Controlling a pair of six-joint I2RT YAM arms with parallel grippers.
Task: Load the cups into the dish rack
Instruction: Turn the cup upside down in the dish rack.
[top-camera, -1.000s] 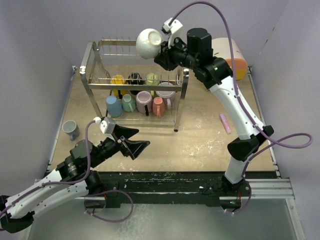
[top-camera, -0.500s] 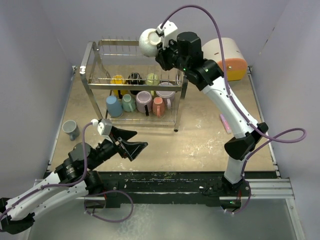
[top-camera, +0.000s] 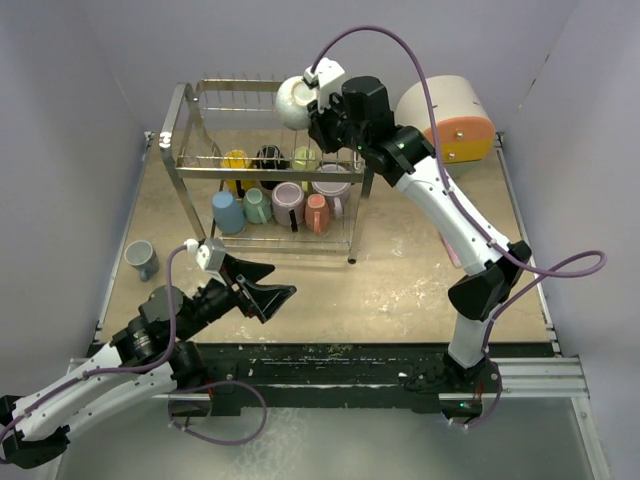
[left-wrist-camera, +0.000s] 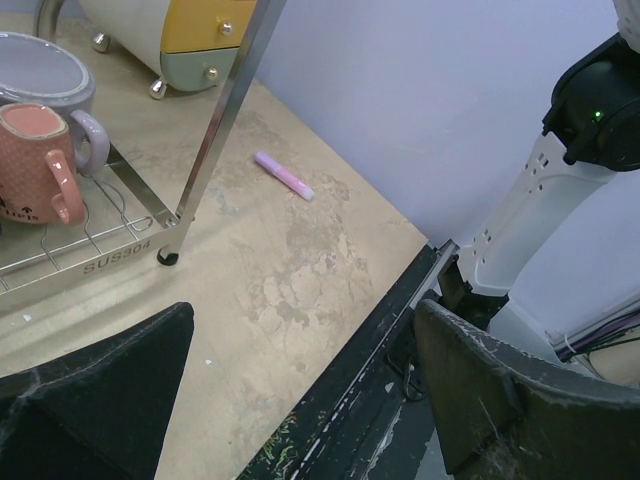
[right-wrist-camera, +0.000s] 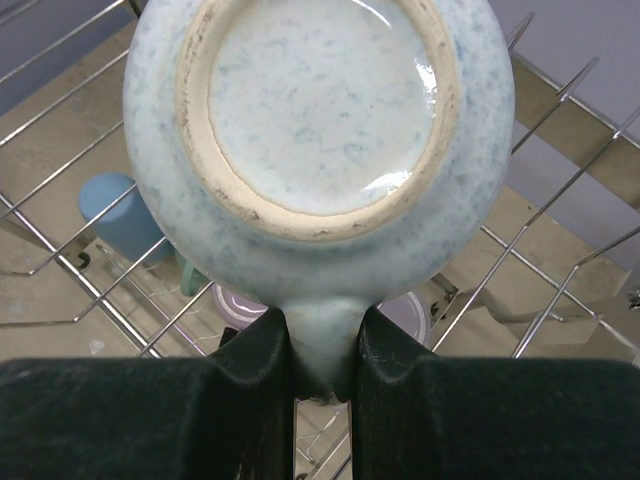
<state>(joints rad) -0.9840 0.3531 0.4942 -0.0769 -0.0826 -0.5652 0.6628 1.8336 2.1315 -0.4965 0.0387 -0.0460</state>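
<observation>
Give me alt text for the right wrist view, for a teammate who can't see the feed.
A white speckled mug, seen base-on, fills the frame, its handle pinched by the black fingers of the right gripper. Behind it are the wires of the dish rack, with a blue cup visible through them.

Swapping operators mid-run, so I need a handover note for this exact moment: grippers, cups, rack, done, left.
Right gripper: shut on the handle of the white mug, held above the top tier of the dish rack.
Left gripper: open, empty, over the table in front of the rack.
Done: eight mugs inside the rack: blue, teal, purple, salmon, lavender, yellow, black, pale green.
Left: rack the white mug, then the grey mug, which stands on the table left of the rack.
</observation>
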